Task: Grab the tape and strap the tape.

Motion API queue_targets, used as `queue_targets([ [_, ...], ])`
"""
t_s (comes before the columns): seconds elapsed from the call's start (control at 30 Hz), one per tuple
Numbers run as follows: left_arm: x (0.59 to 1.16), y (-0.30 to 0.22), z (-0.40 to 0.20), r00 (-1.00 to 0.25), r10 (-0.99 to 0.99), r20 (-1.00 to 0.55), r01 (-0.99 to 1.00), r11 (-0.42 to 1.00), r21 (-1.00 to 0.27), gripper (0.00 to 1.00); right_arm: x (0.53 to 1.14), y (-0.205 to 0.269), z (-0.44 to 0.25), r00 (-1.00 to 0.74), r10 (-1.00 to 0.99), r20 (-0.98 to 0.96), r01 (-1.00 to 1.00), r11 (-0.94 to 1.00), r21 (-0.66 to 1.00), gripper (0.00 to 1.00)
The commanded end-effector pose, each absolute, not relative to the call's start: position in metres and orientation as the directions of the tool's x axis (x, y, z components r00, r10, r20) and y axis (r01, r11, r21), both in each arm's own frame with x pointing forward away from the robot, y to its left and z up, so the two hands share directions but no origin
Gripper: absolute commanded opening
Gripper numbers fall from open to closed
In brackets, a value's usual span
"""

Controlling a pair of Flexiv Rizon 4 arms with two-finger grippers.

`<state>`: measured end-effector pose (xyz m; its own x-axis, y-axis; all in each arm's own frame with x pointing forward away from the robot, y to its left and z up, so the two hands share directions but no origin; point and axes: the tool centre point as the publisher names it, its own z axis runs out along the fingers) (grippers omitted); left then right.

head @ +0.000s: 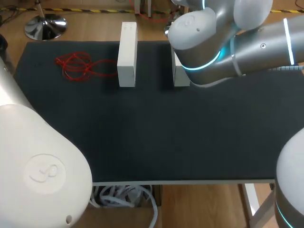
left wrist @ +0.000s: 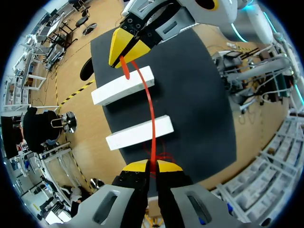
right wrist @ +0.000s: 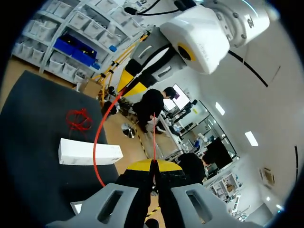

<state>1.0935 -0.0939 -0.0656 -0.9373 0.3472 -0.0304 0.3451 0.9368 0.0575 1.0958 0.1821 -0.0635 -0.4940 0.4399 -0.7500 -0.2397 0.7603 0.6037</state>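
Closed on a strand of red tape (left wrist: pixel 151 107), the left end effector (left wrist: pixel 153 166) has both yellow tips pressed against the strand from either side. From there the tape runs in a nearly straight line above the bench (head: pixel 166 137). It passes over the nearer white block (left wrist: pixel 139 132) and then the farther white block (left wrist: pixel 122 88). It ends at the right end effector (right wrist: pixel 153 165), which hangs above the far block with its tips shut on the other end.

In the right wrist view a thin red line rises from between that end effector's closed tips. Beside it, a thicker red arc curves up toward the left end effector's yellow tip. How the two lines join is hard to make out there.

A loose tangle (head: pixel 76 65) of the same red tape lies on the black bench top near its far left corner. It sits just beside the nearer block and almost under the left end effector.

From the head view, the two blocks lie parallel at the far side of the bench, well apart from each other. The right arm (head: pixel 247 42) comes in from the right and covers most of the second block. The left arm (head: pixel 40 161) fills the near left corner. Neither end effector shows in that view.
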Motion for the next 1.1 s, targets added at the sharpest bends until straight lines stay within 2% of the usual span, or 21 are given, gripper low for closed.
queue_targets([
  [0.03,1.094,-0.095,-0.064,-0.938,0.346,-0.027,0.344,0.937,0.061,0.0,1.095,0.197,-0.062,-0.506,0.394,-0.768,-0.159,0.832,0.531,0.0],
  [1.1,1.094,-0.095,-0.064,-0.938,0.346,-0.027,0.344,0.937,0.061,0.0,1.096,0.227,-0.071,-0.453,0.347,-0.822,-0.09,0.899,0.429,0.0],
])
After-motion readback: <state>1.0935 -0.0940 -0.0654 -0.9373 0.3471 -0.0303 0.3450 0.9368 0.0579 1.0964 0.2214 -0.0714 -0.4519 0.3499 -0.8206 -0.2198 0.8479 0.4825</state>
